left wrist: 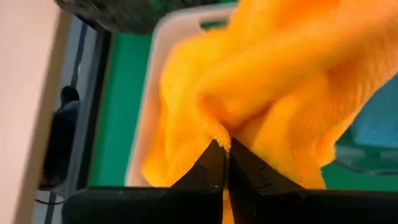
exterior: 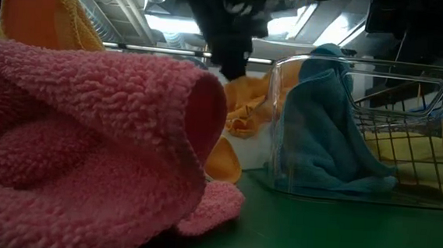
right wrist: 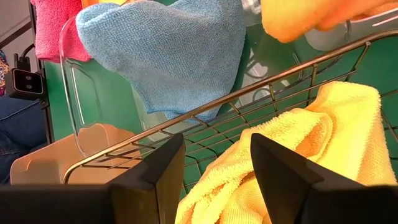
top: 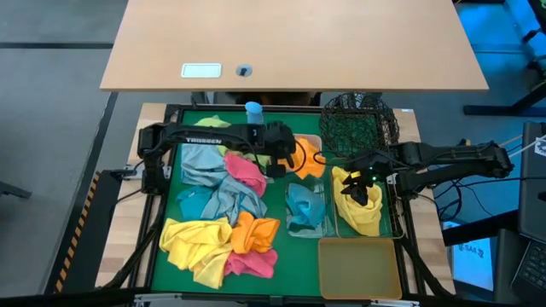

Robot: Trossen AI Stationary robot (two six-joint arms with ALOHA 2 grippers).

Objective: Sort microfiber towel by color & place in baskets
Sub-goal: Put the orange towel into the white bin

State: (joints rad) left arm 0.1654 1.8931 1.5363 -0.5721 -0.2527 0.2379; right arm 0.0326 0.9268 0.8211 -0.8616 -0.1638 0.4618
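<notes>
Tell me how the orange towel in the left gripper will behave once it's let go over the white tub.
Likely floppy: the orange towel hangs in loose folds from the left gripper's pinch. Probably light, so it should slump into the white tub, maybe draping its rim.

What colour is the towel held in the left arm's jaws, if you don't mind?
Orange; the towel shows best in the left wrist view.

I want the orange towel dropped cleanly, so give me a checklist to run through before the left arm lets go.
1. Left tool shut on the orange towel: ok.
2. Orange towel over the white tub: ok, it hangs partly inside the rim.
3. Clear tub holds only the teal towel: ok.
4. Right tool open, above the yellow towel in the wire basket: ok.
5. Towel free of the tub edge: cannot tell.
</notes>
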